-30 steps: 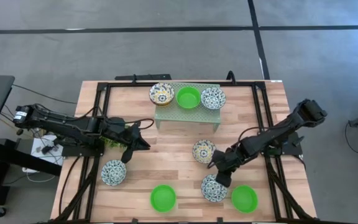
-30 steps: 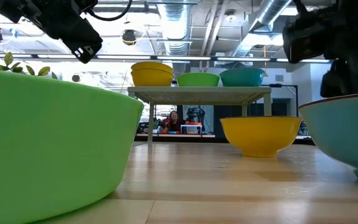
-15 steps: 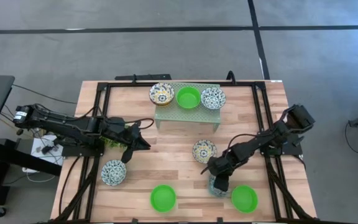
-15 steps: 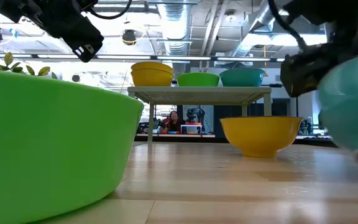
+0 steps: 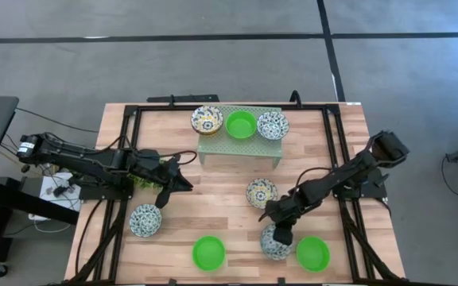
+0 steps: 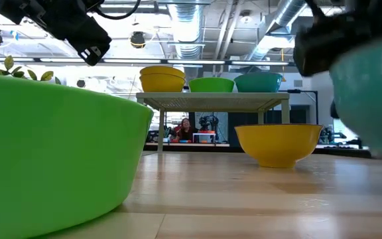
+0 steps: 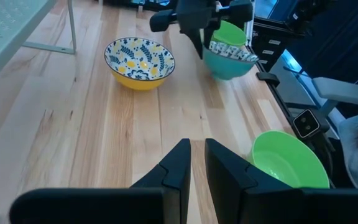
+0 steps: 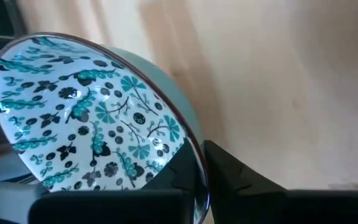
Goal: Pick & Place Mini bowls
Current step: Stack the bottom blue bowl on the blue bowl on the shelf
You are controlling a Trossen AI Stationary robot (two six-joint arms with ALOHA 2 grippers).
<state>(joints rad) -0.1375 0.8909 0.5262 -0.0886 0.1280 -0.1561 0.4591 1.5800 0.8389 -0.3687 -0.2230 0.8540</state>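
The right pincer [image 5: 281, 231] has its fingers clamped on the rim of a teal-outside floral bowl [image 5: 274, 243] and holds it off the wooden counter [image 5: 213, 187], near the front edge. In the right wrist view the rim sits pinched between the two dark fingers [image 8: 185, 171], one inside the patterned bowl and one outside. The low view shows that bowl [image 6: 370, 99] hanging in the air with clear space under it.

Just beside it on the right rests a plain green bowl [image 5: 312, 253], and another green bowl [image 5: 209, 252] sits further left along the front. A yellow-outside floral bowl [image 5: 261, 193] stands on the counter a little behind the lifted one, between it and the rack [image 5: 241, 143].

On the rack's top there are four bowls: a stack of two yellow-patterned ones [image 5: 207, 120], a green one [image 5: 241, 124] and a blue-patterned one [image 5: 273, 125].

The left pincer [image 5: 183, 184] hovers over the left half of the counter, fingers closed together on nothing, as the left wrist view shows. Near it, toward the front, sits a blue floral bowl [image 5: 145, 220]
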